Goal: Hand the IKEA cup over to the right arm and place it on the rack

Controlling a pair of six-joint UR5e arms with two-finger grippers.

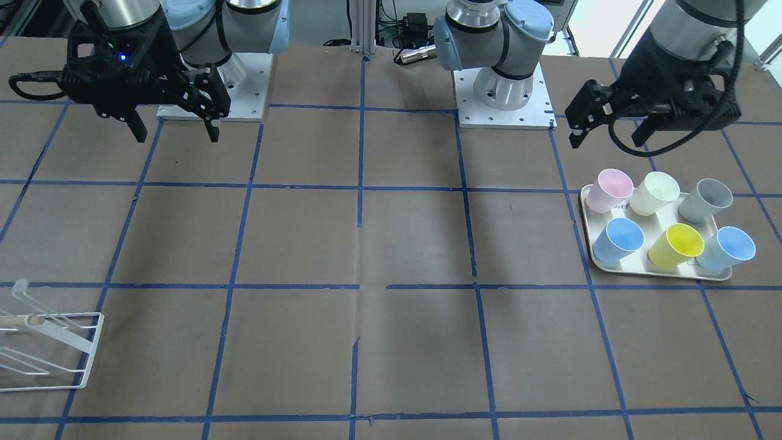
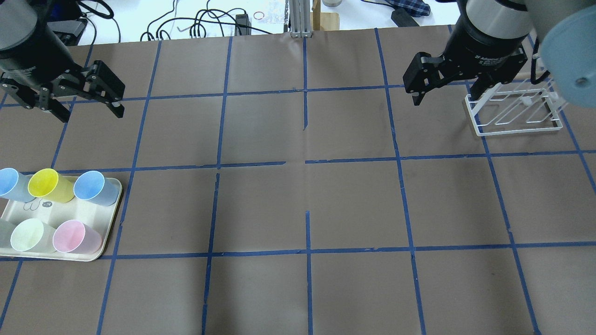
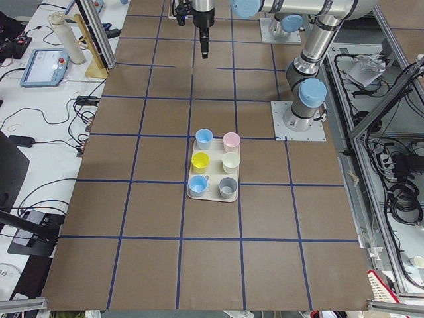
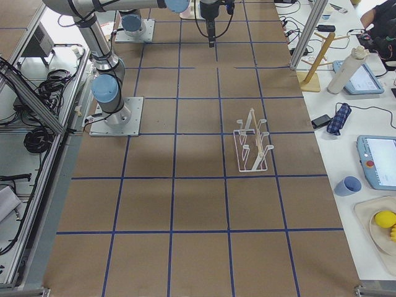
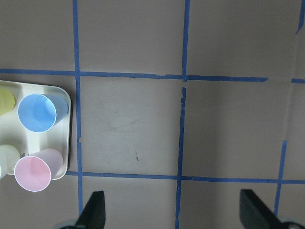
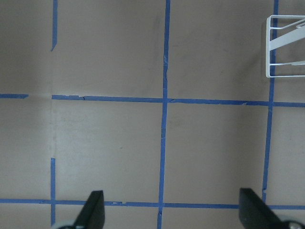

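The IKEA cup [image 1: 727,247], pale sky-blue, stands on the outer end of a cream tray [image 1: 588,235]. It also shows in the overhead view [image 2: 10,184] and the exterior left view [image 3: 197,185]. It is out of the left wrist view. My left gripper [image 1: 606,137] [image 2: 91,114] [image 5: 172,214] hangs open and empty above the table, beyond the tray. My right gripper [image 1: 177,134] [image 2: 447,95] [image 6: 171,212] is open and empty, high beside the white wire rack [image 2: 514,111] [image 1: 49,348] [image 4: 252,145] [image 6: 286,45], which holds nothing.
The tray also holds a deeper blue cup [image 1: 617,239] [image 5: 38,112], a yellow cup [image 1: 675,244], a pink cup [image 1: 608,189], a cream cup [image 1: 655,192] and a grey cup [image 1: 705,200]. The arm bases [image 1: 504,91] stand at the table's back edge.
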